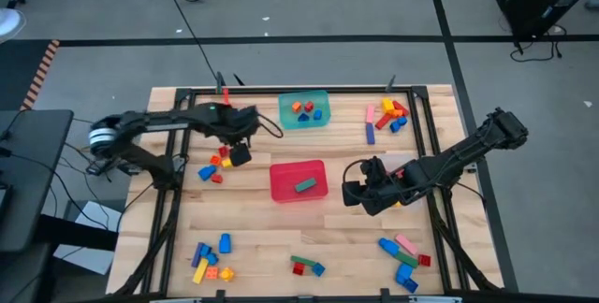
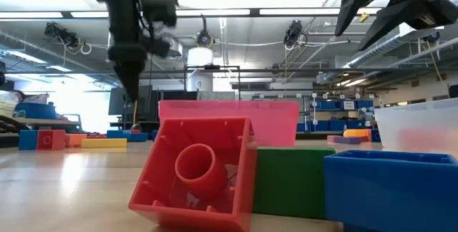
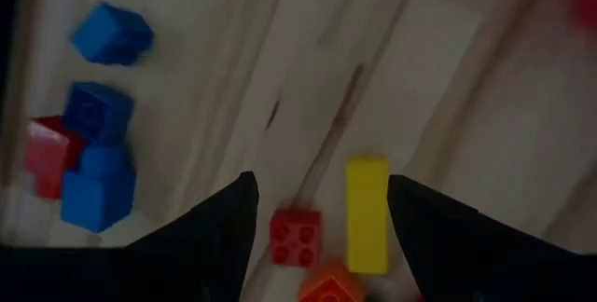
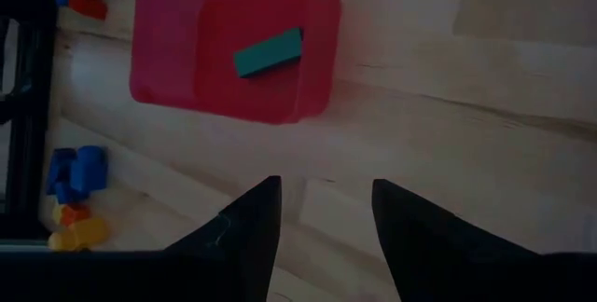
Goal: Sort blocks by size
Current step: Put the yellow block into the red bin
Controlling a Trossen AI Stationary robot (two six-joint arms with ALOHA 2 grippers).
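Orange block (image 3: 328, 286) half cut off below

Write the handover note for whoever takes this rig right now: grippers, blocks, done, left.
Left gripper: open, empty, above a red block and a yellow bar in the left-side pile.
Right gripper: open, empty, over bare wood beside the red tub.
Done: one green bar in the red tub; a few small blocks in the teal tub.
Left: loose piles at the table's left, far right and along the near edge.
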